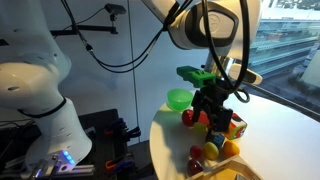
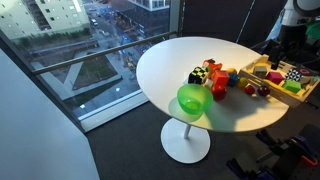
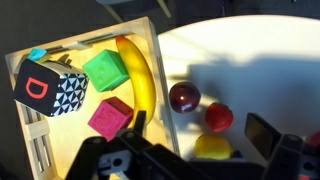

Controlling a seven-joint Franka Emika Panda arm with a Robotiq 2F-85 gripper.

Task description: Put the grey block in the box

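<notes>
The pale box (image 3: 160,75) lies at the left of the wrist view. It holds a yellow banana (image 3: 135,65), a green block (image 3: 105,70), a pink block (image 3: 110,118) and a patterned cube (image 3: 50,88). The box also shows in both exterior views (image 2: 300,97) (image 1: 225,172). I can make out the grey block in the second exterior view. My gripper (image 3: 200,130) is open and empty. It hangs over the box's rim, with one finger over the box and the other over the table (image 3: 260,60). It also shows in both exterior views (image 1: 213,108) (image 2: 275,52).
A dark red ball (image 3: 183,97), a red strawberry (image 3: 219,117) and a yellow fruit (image 3: 212,147) lie on the white round table beside the box. A green bowl (image 2: 193,100) (image 1: 178,98) and multicoloured cubes (image 2: 205,72) stand further along the table.
</notes>
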